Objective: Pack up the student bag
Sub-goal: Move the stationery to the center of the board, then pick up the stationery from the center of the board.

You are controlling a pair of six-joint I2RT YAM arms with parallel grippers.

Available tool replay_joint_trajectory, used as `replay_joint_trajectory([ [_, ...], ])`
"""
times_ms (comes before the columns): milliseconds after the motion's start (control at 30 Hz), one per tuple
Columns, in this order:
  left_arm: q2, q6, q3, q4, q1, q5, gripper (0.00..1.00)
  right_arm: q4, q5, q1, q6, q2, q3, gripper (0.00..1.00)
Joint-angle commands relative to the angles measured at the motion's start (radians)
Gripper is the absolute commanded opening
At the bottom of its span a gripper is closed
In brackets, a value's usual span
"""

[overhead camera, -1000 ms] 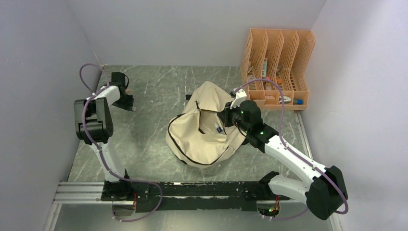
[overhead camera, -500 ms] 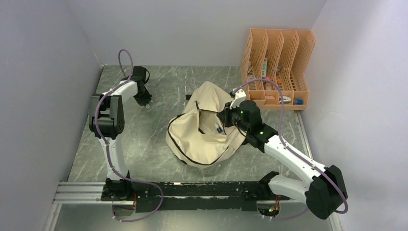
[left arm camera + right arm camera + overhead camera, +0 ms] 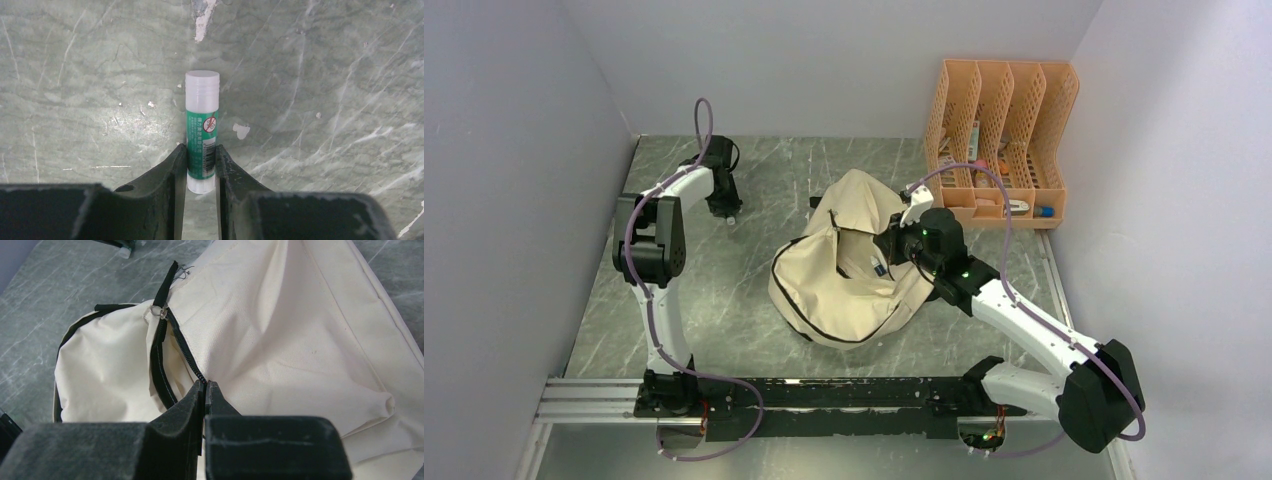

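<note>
The student bag [image 3: 844, 275] lies slumped in the middle of the table [image 3: 754, 180], a soft cream fabric backpack, creased and sagging, with black piping along its lower edge. From the right wrist view, a black zipper [image 3: 185, 355] curves across the cloth, ending at a small metal ring [image 3: 159, 311] and a black pull strap [image 3: 167, 282]; the fabric beside it folds into broad, loose wrinkles. The right end effector [image 3: 205, 387] is pinched tight on the bag's zipper edge, its jaws nearly touching, lifting the flap at the bag's right side. The left end effector [image 3: 201, 165] hangs over the far left part of the table, well apart from the bag, its jaws narrow and clamped on the lower end of a green-and-white glue stick [image 3: 202, 125]. An orange file organizer [image 3: 1002, 140] stands in the far right corner
</note>
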Motion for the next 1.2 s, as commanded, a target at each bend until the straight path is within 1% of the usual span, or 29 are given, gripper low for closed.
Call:
replay_joint_trajectory([
  [0, 0.092, 0.038, -0.04, -0.063, -0.006, 0.066, 0.28, 0.011, -0.002, -0.004, 0.006, -0.015, 0.004, 0.0],
  [133, 0.088, 0.036, -0.042, -0.061, -0.006, 0.065, 0.29, 0.007, -0.002, -0.004, 0.006, -0.017, 0.005, 0.0],
  [300, 0.082, 0.037, -0.048, -0.057, -0.006, 0.071, 0.34, 0.006, -0.005, -0.005, 0.012, -0.02, 0.002, 0.0],
  [467, 0.079, 0.034, -0.05, -0.056, -0.006, 0.072, 0.35, 0.0, -0.001, -0.003, 0.011, -0.027, 0.004, 0.0],
  [533, 0.078, 0.034, -0.051, -0.054, -0.006, 0.077, 0.32, -0.002, 0.002, -0.003, 0.011, -0.03, 0.004, 0.0],
  [733, 0.03, 0.035, -0.068, -0.038, -0.012, 0.066, 0.17, -0.002, 0.001, -0.004, 0.017, -0.032, 0.002, 0.0],
  [833, -0.036, 0.039, -0.088, -0.02, -0.021, 0.067, 0.1, 0.001, 0.003, -0.004, 0.017, -0.03, 0.004, 0.0],
  [900, -0.102, 0.043, -0.114, 0.01, -0.026, 0.101, 0.07, 0.003, 0.01, -0.004, 0.017, -0.027, 0.007, 0.0],
  [1000, -0.23, 0.087, -0.188, 0.099, -0.041, 0.208, 0.05, 0.004, 0.021, -0.003, 0.01, -0.021, 0.019, 0.0],
  [1067, -0.368, 0.112, -0.257, 0.175, -0.059, 0.264, 0.05, 0.003, 0.031, -0.004, 0.003, -0.017, 0.029, 0.0],
  [1100, -0.405, 0.114, -0.289, 0.21, -0.063, 0.298, 0.05, 0.003, 0.037, -0.004, 0.002, -0.015, 0.032, 0.0],
  [1167, -0.533, 0.098, -0.363, 0.281, -0.066, 0.378, 0.05, 0.01, 0.049, -0.005, -0.002, -0.012, 0.036, 0.0],
])
